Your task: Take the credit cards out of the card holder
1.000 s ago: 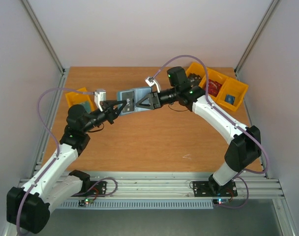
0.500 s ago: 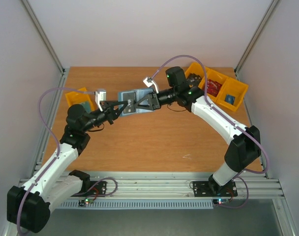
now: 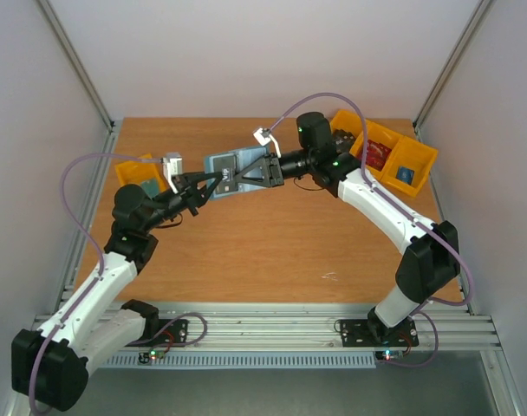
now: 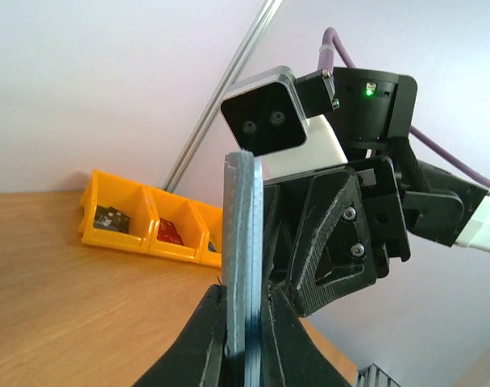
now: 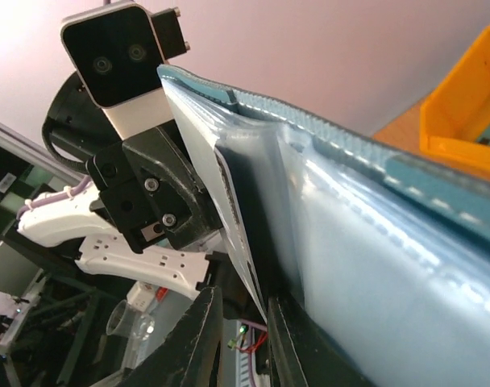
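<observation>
The teal-blue card holder hangs in the air above the table's far middle, between my two grippers. My left gripper is shut on its left edge. In the left wrist view the card holder stands edge-on, pinched between the jaws of the left gripper. In the right wrist view the card holder's pale lining and clear slots fill the right half of the frame. A thin card with a dark face sits in a slot. My right gripper is narrowly open and straddles that card's lower edge. The red card is hidden.
Yellow bins with red, black and blue objects stand at the far right; they also show in the left wrist view. Another yellow bin stands at the far left. Both arms meet over the table's far middle.
My right gripper and the card holder have shifted a little left and away from the bases. My right gripper has closed in further on the card holder.
</observation>
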Controlling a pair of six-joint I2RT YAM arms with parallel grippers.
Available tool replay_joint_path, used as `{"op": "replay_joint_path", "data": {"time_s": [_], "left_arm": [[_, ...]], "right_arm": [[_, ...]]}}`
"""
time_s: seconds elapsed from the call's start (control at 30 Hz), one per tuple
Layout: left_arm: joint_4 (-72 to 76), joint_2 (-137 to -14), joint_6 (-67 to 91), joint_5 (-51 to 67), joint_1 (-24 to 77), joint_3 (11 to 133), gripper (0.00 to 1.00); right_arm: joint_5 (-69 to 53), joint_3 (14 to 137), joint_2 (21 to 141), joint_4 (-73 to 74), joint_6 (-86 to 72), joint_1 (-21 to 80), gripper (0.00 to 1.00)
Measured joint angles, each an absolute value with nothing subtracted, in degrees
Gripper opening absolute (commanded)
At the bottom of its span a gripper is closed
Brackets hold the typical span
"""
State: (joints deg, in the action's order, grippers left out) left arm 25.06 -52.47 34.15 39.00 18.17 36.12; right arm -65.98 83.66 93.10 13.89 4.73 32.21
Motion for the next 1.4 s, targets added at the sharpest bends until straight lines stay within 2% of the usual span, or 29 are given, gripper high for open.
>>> {"op": "replay_joint_path", "data": {"time_s": [0.33, 0.4, 0.6, 0.7, 1.07, 1.27, 1.4], "left_arm": [[25.98, -51.66, 31.29, 32.69, 19.70, 36.99, 0.00], [25.98, -51.62, 30.98, 31.97, 19.70, 36.97, 0.00], [25.74, -51.29, 31.07, 31.18, 19.75, 36.97, 0.02], [25.04, -51.03, 31.05, 31.48, 19.75, 36.93, 0.10], [23.86, -50.98, 32.95, 37.19, 20.08, 36.84, 0.11], [23.73, -50.98, 33.15, 39.83, 20.25, 36.84, 0.19], [23.33, -50.98, 33.04, 41.08, 20.29, 36.84, 0.20]], "right_arm": [[-65.23, 81.76, 93.86, -4.45, -5.45, 32.64, 0.07], [-64.66, 81.73, 94.17, -5.19, -5.69, 32.80, 0.02], [-64.01, 81.76, 94.17, -4.64, -3.86, 32.88, 0.01], [-63.81, 81.80, 94.02, -2.79, -1.34, 32.86, 0.01], [-63.48, 84.99, 91.18, 15.57, 11.38, 32.45, 0.01], [-63.53, 87.53, 90.56, 23.70, 17.02, 32.45, 0.01], [-63.70, 89.14, 90.19, 28.01, 19.92, 32.12, 0.01]]}}
